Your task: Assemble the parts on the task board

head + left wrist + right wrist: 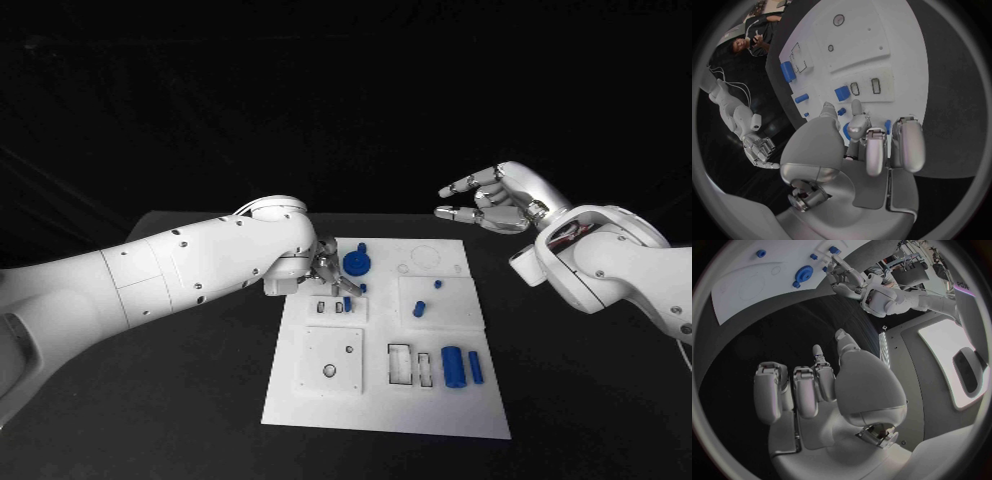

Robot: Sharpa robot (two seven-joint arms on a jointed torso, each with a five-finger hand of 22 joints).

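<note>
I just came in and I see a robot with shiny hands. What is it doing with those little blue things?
The robot is putting small blue parts together on a white task board on a black table. Its left hand is down over the board's far left area, fingers right by a small blue part, though I can't tell if it is pinching it. Its right hand hangs in the air off the board, holding nothing. A blue gear-shaped part and a blue cylinder sit on the board.

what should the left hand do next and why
Probably ease the left hand down to seat the small blue part at its fingertips into the task board; the hand hovers right over it, while the right hand waits off the board.
</note>
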